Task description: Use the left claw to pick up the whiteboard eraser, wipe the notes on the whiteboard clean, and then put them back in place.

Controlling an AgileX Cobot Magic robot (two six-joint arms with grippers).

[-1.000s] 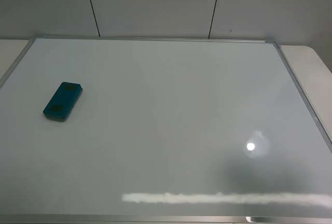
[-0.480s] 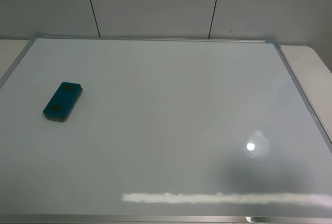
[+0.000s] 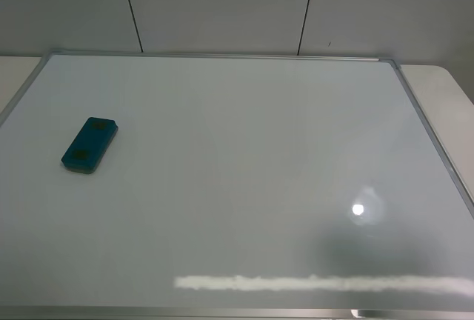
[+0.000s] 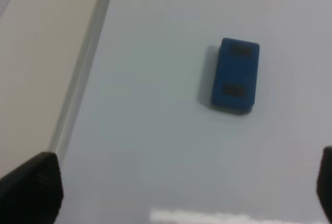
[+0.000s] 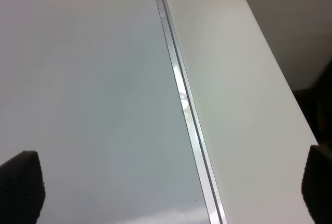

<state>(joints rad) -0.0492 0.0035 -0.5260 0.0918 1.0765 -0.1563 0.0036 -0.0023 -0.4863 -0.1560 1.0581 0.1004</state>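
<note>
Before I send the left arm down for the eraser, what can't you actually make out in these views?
- Marker notes: no writing visible on the glossy white silver-framed whiteboard in any view; glare along its near edge could hide faint strokes.
- Teal-blue rectangular whiteboard eraser: its felt base is blurred in the left wrist view.
- Left claw: only two dark finger tips show at the frame corners, wide apart; the arm is absent from the high view.
- Right gripper: likewise cut off, jaws apart.

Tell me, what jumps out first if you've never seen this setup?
A small teal-blue rectangular eraser lies alone near the left edge of a large glossy white board with a thin silver frame. No writing shows on the board; a bright light spot glints at its lower right.
</note>
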